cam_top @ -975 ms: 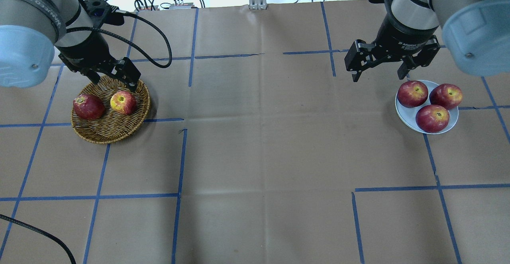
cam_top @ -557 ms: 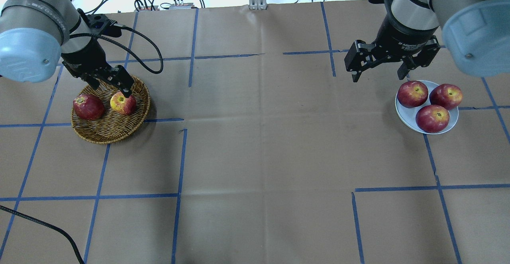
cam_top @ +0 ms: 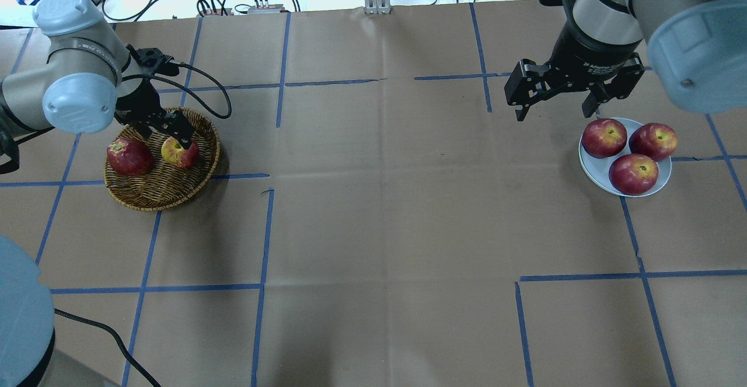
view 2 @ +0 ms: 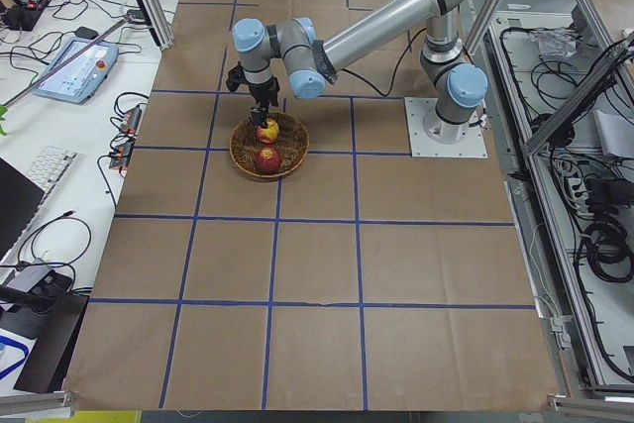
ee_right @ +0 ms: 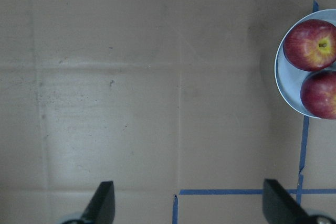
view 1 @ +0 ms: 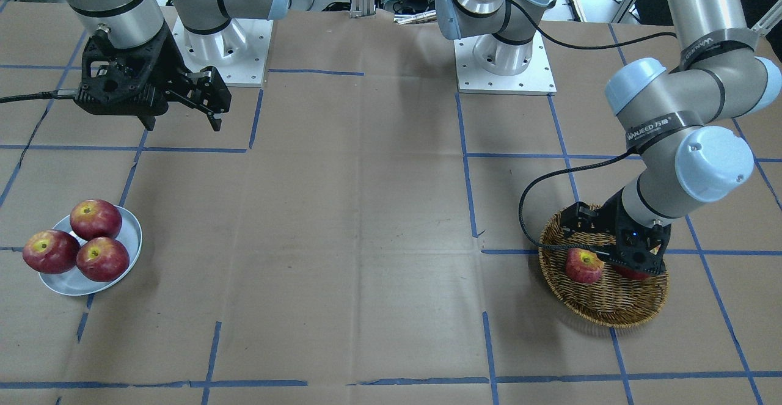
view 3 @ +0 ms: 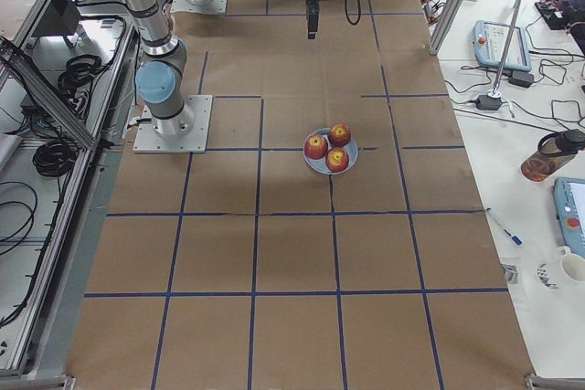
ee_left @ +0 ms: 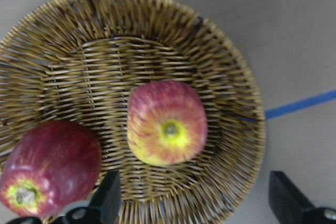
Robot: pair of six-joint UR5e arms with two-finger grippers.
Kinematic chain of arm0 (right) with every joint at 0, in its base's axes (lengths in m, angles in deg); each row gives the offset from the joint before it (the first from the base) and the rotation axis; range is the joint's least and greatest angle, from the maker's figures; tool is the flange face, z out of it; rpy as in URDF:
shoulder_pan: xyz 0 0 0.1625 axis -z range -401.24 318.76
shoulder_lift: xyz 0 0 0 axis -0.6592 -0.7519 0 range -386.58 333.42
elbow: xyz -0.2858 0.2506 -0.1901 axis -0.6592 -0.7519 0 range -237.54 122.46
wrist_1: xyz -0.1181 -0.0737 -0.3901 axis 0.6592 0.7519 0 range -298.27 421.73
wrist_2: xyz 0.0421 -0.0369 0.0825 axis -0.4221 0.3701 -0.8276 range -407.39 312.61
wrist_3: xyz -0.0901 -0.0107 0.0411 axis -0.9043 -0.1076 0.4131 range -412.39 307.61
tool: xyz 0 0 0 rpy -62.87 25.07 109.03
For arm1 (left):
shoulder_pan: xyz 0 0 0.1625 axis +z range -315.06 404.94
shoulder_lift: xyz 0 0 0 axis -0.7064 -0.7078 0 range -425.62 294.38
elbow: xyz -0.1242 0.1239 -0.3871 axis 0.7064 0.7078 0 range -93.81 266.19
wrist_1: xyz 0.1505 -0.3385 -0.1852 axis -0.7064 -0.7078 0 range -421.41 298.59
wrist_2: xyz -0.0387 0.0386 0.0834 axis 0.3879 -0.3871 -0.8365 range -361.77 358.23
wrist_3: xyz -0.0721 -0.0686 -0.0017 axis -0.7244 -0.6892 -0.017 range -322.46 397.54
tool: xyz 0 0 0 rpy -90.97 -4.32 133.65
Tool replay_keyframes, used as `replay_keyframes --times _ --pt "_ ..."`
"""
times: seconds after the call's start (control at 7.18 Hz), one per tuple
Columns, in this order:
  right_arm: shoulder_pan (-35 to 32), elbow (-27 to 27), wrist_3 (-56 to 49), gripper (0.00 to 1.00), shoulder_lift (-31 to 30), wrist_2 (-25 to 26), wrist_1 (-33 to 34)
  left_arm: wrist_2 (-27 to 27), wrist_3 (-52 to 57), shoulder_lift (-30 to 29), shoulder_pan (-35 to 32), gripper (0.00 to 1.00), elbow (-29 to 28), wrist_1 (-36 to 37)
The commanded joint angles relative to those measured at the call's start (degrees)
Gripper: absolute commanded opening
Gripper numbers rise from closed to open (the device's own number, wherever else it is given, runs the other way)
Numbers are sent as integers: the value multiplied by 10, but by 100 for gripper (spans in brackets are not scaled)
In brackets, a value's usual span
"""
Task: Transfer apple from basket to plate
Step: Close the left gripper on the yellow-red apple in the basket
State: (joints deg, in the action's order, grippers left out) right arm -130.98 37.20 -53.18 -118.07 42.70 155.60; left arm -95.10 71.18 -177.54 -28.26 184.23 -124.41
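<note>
The apple (cam_top: 180, 152) lies beside another apple (cam_top: 129, 156) in the basket (cam_top: 157, 197); three apples (cam_top: 633, 174) sit on the plate (cam_top: 592, 168).

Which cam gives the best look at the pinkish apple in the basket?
Left wrist-mounted: the apple is large and unobstructed, yellow stem hollow facing the camera, with the open left gripper clear of it. Overhead shows it small and partly hidden by that gripper. Front-facing shows its side, and exterior left shows it tiny. Exterior right and right wrist miss it.

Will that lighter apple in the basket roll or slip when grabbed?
Probably won't roll much: the apple sits upright on the basket weave. Its matte skin likely grips well. It looks firm, so the left gripper shouldn't squash it.
</note>
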Motion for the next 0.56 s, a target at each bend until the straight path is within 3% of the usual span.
replay_keyframes --times 0.0,0.42 --pt "0 0 0 100 0 0 0 1 -2 -13 3 99 1 20" --pt "0 0 0 100 0 0 0 13 -6 -50 3 99 16 44"
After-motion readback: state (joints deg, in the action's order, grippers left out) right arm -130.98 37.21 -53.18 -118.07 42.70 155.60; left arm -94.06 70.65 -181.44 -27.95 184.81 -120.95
